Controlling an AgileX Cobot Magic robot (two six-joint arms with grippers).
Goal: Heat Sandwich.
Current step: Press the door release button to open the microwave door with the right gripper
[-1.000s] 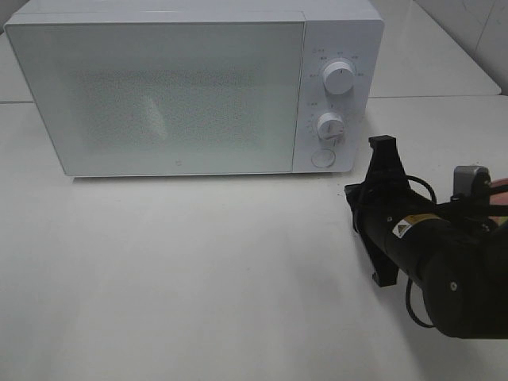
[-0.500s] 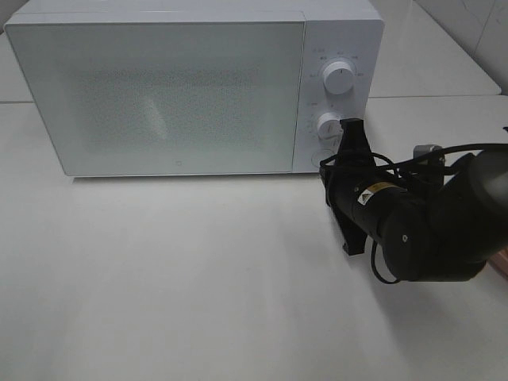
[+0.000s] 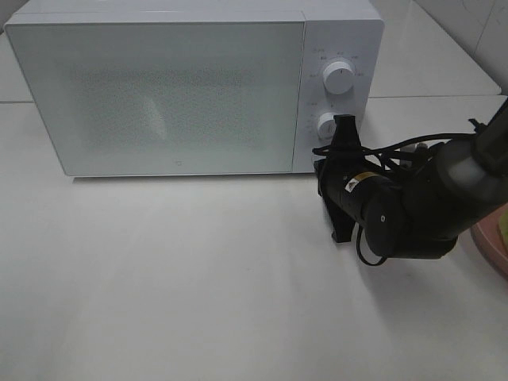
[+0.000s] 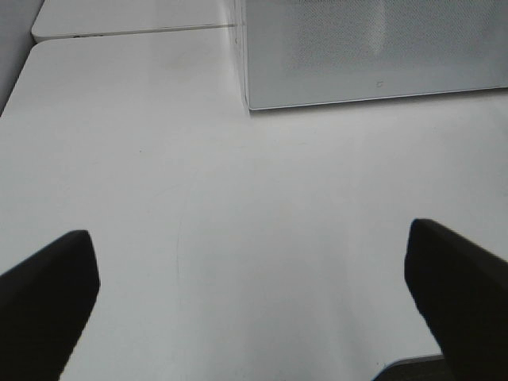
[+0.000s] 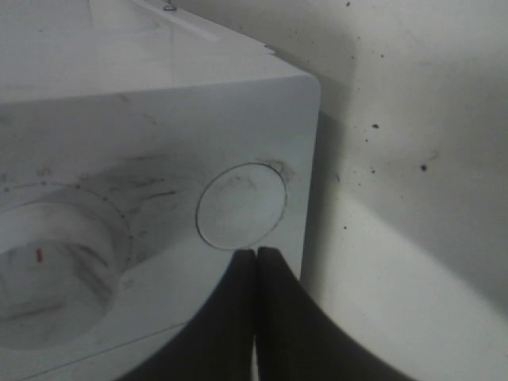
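A white tabletop (image 3: 198, 302) carries a white box-shaped microwave oven (image 3: 175, 95), frosted door shut; the black right arm (image 3: 413, 210) reaches to its control panel; a round pink plate (image 3: 488, 252) lies cut off at the high view's right edge. The left gripper (image 4: 248, 230) hovers over bare tabletop, claw spread wide and empty; the right gripper (image 5: 255, 258) has its claw pinched together on nothing, tips at the round white button (image 5: 240, 205). The sandwich (image 3: 503, 225) shows only as a yellowish sliver on that plate.
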